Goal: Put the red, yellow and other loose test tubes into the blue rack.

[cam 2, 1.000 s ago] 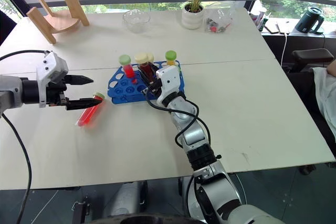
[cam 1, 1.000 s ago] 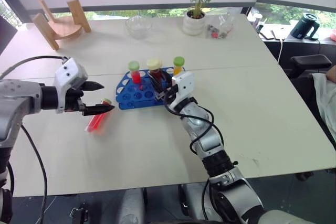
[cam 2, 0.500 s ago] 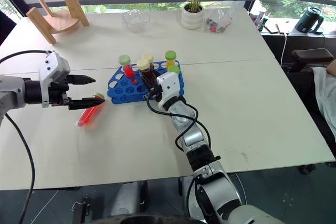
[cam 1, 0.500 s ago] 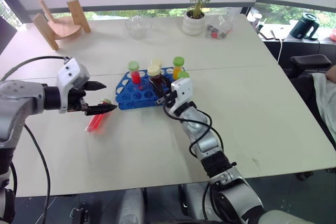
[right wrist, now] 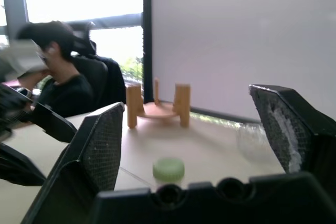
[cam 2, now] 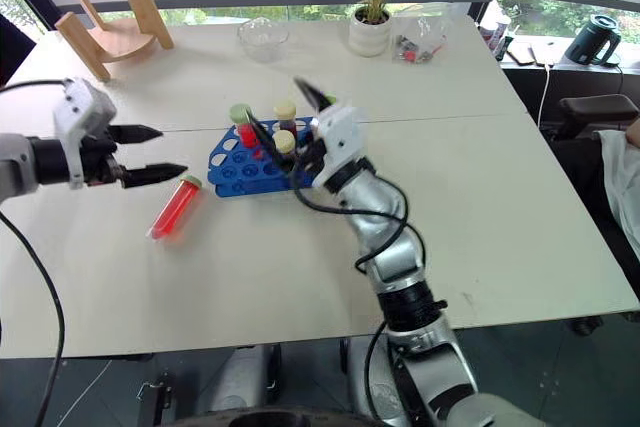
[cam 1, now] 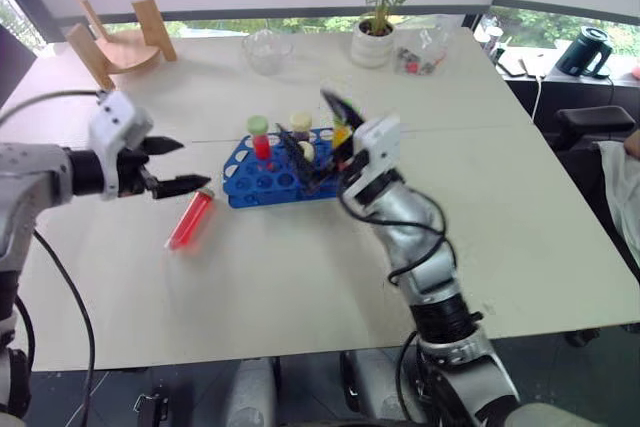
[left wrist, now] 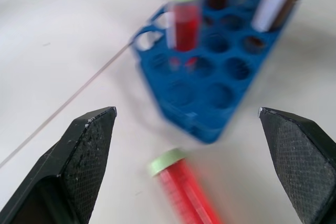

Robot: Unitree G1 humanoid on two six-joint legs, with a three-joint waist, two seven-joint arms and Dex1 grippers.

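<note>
Blue rack [cam 1: 270, 179] near mid-bench [cam 1: 520, 207], already carrying several capped tubes: a red tube with green cap [cam 1: 260, 137] upright at its left end, cream-capped dark tubes [cam 1: 300, 130] in the middle, an orange tube [cam 1: 340, 134] partly hidden behind the right arm. One red tube [cam 1: 190, 219] loose, lying flat on the bench just left of the rack, green cap toward the rack. No yellow tube clearly made out; possibly hidden behind the right arm.

Left gripper [cam 1: 180, 165] above and a little left of the lying tube, fingers [left wrist: 86, 153] spread wide, nothing between them. Right gripper [cam 1: 315, 137] over the rack's right half, tilted upward, fingers [right wrist: 94, 161] wide apart and empty, clear of the tube caps.

Risks, as judgement:
- Round tube on a smooth bench: likely to roll away if nudged by one finger before the other closes.
- Grip near the cap or the tip: tube liable to pivot and droop, then miss its hole.
- Lowering at a slant: tube end could catch the rack top and shove the light rack sideways, or knock a standing tube.
- Right arm close over the rack: crowding or collision likely if the left arm brings the tube in without the right withdrawing.
</note>
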